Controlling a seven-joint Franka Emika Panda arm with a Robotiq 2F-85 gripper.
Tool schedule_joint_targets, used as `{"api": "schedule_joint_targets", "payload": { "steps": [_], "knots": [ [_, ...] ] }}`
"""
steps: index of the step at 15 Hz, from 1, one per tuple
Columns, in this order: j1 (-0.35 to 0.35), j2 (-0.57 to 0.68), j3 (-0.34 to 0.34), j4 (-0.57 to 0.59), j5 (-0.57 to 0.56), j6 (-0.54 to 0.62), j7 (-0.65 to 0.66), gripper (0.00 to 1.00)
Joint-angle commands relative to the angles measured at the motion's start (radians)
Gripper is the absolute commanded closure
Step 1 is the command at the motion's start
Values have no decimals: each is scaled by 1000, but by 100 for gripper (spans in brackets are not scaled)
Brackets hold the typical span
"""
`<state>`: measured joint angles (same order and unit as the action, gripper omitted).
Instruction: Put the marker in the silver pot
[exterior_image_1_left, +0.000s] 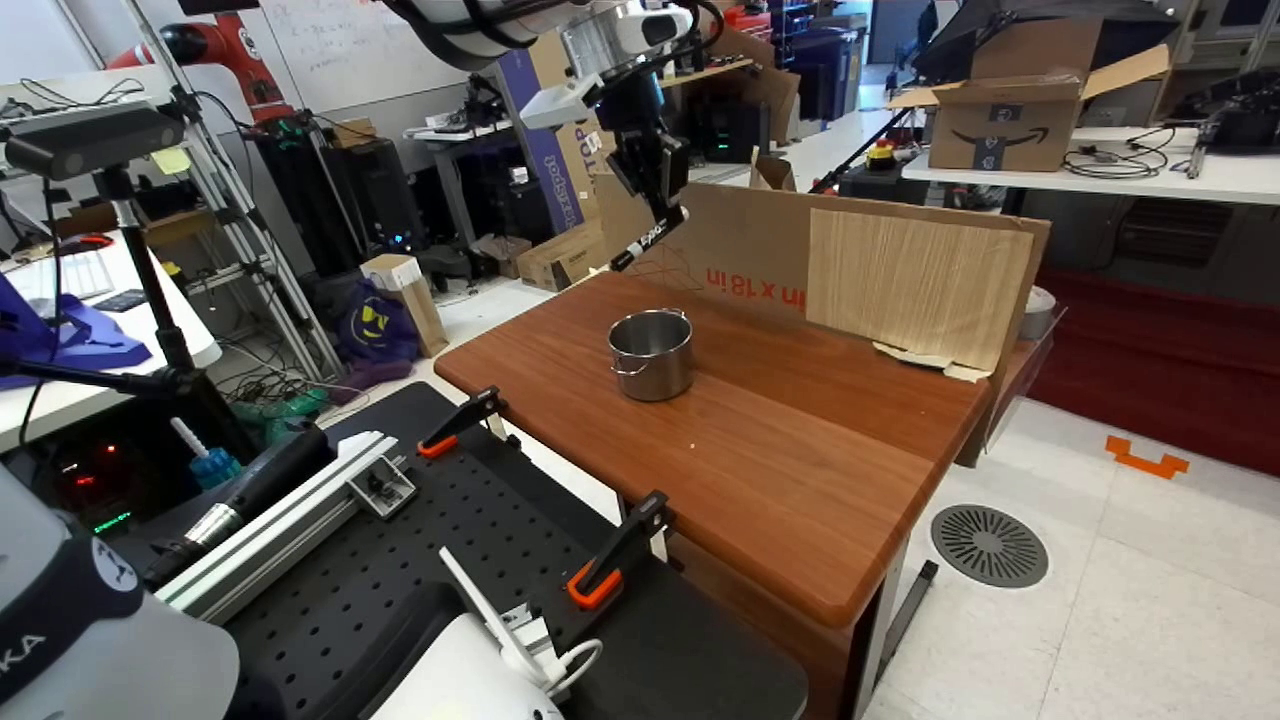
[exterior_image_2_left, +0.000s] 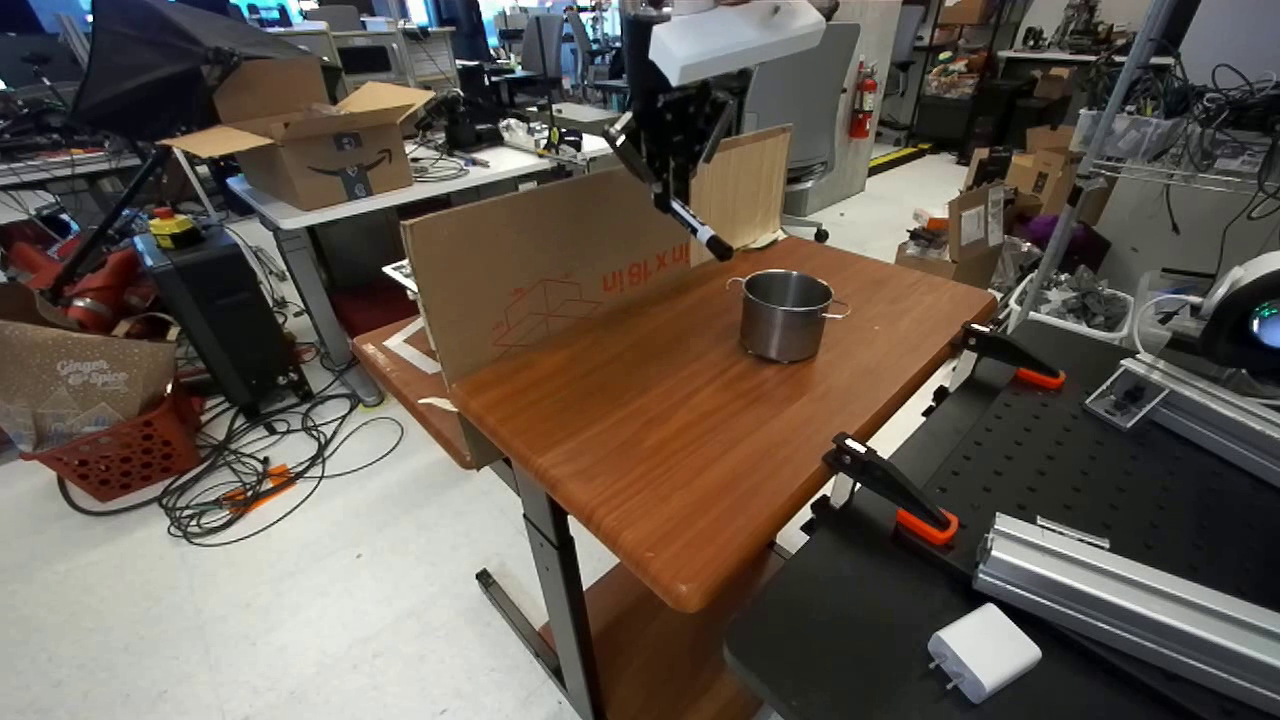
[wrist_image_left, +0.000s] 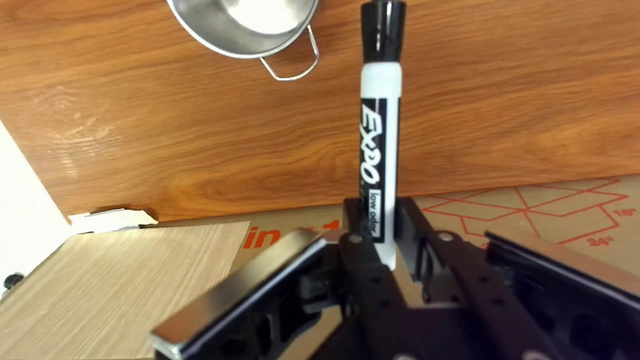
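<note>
Because the hold is near one end, most of the load overhangs.
Item, nearest: black two-fingered metal gripper (wrist_image_left: 382, 220), jaws pinching a slim white plastic marker with black cap (wrist_image_left: 379, 135), one pad either side.
Item, in the jaws: said marker, aloft, slanting cap-end down. Likely fault: swivel or slip, should the cap strike anything.
Item, below and to one side: round, straight-sided silver metal pot (exterior_image_1_left: 660, 380), wire-handled, upright, not under the marker. Likely faults: a miss, if release came here; a marker caught across the rim, if let go too flat; a shunted pot, if the descent ran off-centre.
Item, beneath the pot: reddish-brown wooden tabletop (exterior_image_2_left: 650, 440); a dropped marker could roll off it.
Item, farthest: upright brown cardboard panel (exterior_image_1_left: 755, 235), red-printed; its gap from the gripper cannot be told, so a scrape is possible if lowering starts here
</note>
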<state>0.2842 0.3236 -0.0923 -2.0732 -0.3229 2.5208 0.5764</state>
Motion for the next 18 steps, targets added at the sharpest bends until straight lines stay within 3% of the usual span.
{"api": "schedule_joint_targets", "payload": {
  "steps": [1,5,11,18],
  "knots": [
    [-1,-66,-42,-133,-99,195,148,95],
    [49,-81,-164,-210,-315,365,383,95],
    [147,-82,-346,-221,-712,429,779,95],
    [202,-86,-381,-259,-1015,398,1078,95]
  ]
}}
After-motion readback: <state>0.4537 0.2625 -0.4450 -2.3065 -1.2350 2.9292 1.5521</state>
